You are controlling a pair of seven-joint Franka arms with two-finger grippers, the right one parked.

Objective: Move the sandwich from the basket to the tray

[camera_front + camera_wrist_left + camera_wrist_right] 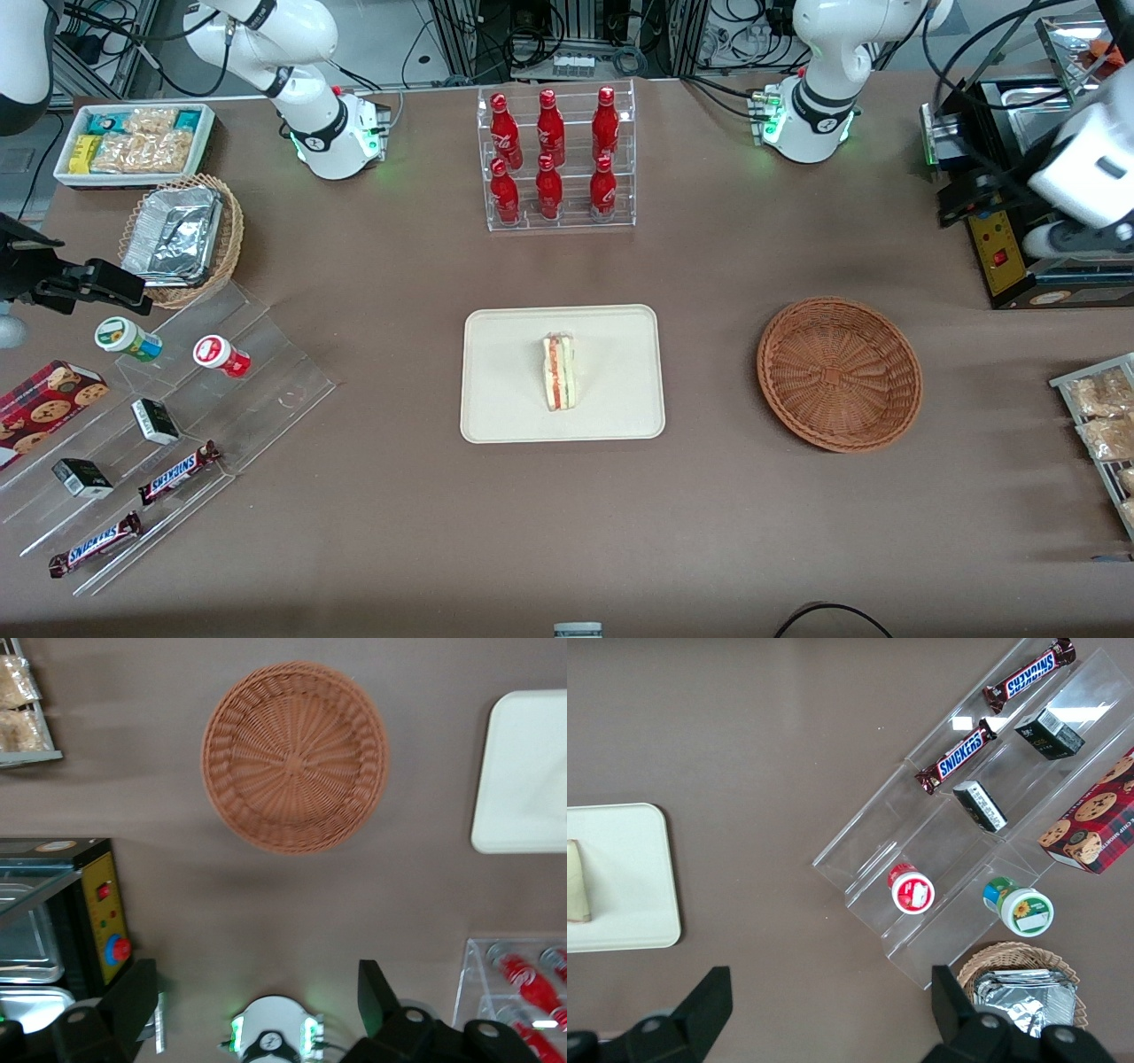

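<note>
The sandwich point(560, 372) lies on the cream tray point(505, 372) at the middle of the table, its red and green filling stripes facing up. The reddish-brown wicker basket point(839, 374) sits beside the tray toward the working arm's end and holds nothing. My left gripper point(255, 979) is open with nothing between its black fingers point(142, 992). It hangs high over the table, farther from the front camera than the basket point(295, 757). An edge of the tray point(527, 771) also shows in the left wrist view. The right wrist view catches the tray's end point(620, 877) and a sliver of the sandwich point(576, 881).
A clear rack of red cola bottles point(554, 159) stands farther from the front camera than the tray. A black machine with a yellow panel point(997, 239) and a rack of snack packets point(1099, 416) sit at the working arm's end. An acrylic stand with Snickers bars point(177, 474) lies toward the parked arm's end.
</note>
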